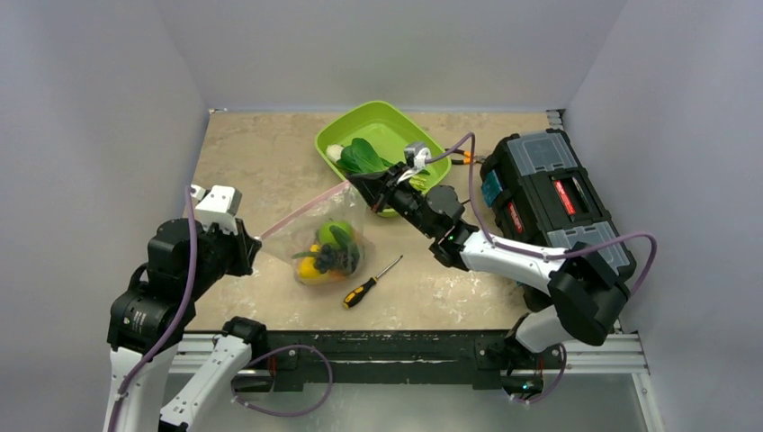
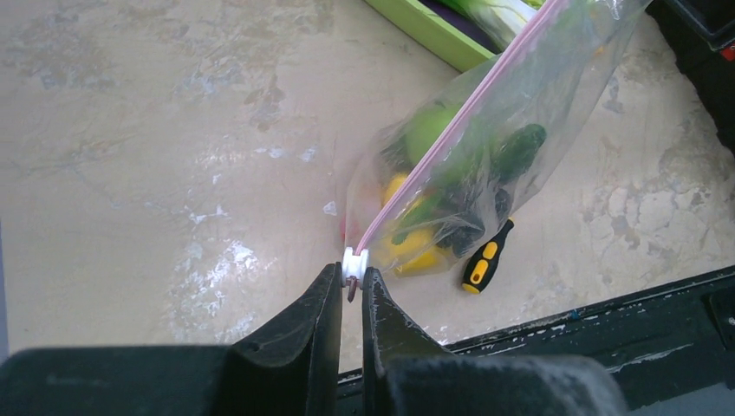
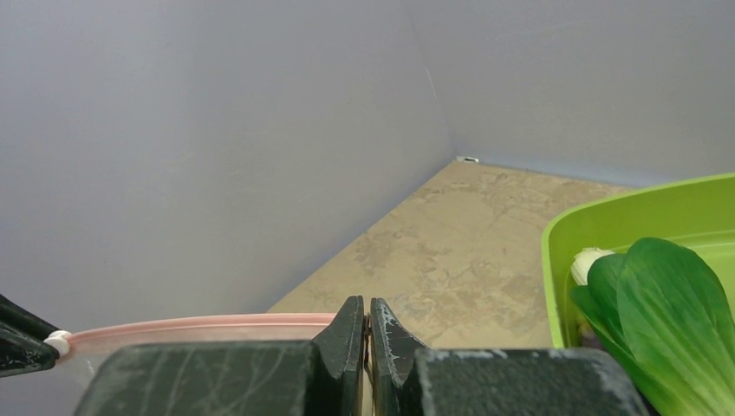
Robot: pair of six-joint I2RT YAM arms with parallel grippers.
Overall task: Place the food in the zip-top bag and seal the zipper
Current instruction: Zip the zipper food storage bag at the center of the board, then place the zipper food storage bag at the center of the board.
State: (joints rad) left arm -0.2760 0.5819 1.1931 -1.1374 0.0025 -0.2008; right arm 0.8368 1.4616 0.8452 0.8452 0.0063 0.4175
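In the middle of the top view the clear bag [image 1: 353, 225] sat on the tabletop [image 1: 261, 153] with the food [image 1: 322, 259] inside, and its pink zipper [image 1: 301, 211] was stretched between the two hands. The left hand [image 2: 351, 284] pinched the white slider [image 2: 355, 263] at the zipper's lower left end. The right hand [image 3: 368, 322], pressed together, held the upper right end just beside the green tray [image 1: 396, 130].
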